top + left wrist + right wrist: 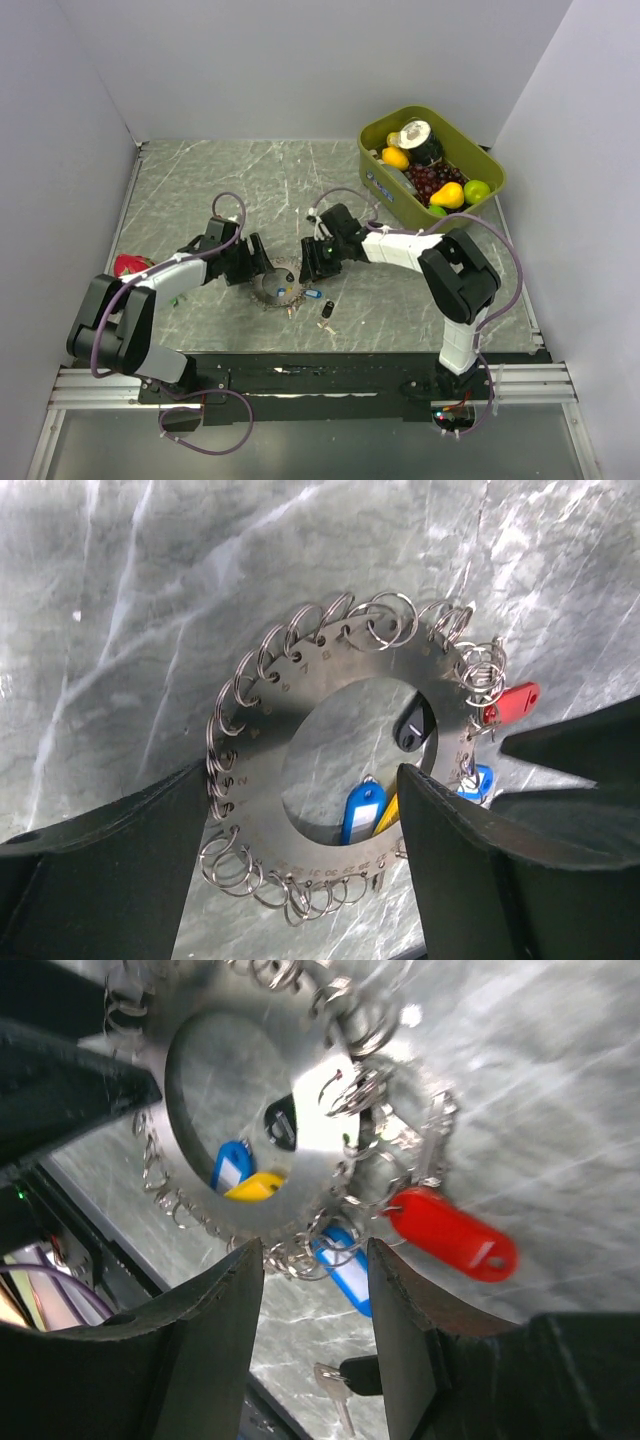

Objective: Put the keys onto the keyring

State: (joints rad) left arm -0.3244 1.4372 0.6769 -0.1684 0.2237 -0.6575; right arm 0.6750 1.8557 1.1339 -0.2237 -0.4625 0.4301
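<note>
Nearest the arm bases, a black key [327, 311] lies loose on the table [200, 190], just short of the right gripper [308, 262] and clear of its fingers. Next comes the keyring [281, 290], a flat grey ring edged all round with small wire loops, sitting between the two grippers and a little nearer the bases than either. The left gripper [307, 780] is spread wide over it. One fingertip [195, 780] meets the outer rim on that gripper's left, and the other lies over the inner edge across the hole. The right gripper's jaws are about half spread, with the ring's rim and a bunch of its loops lying between the fingertips; whether they pinch the rim I cannot tell. A blue key [345, 1275] hangs in that same gap, hooked to a loop. A red key [455, 1235] hangs from the rim just outside the right gripper's right finger. Through the ring's hole, under the left gripper, a second blue head [362, 810], a yellow one [388, 815] and a black one [415, 725] can be seen. Out to the left of the left gripper, beside its arm, lies a small red object [130, 265]. Well beyond the right gripper, at the table's far right corner, stands a green bin [390, 190] filled with fruit [447, 195].
</note>
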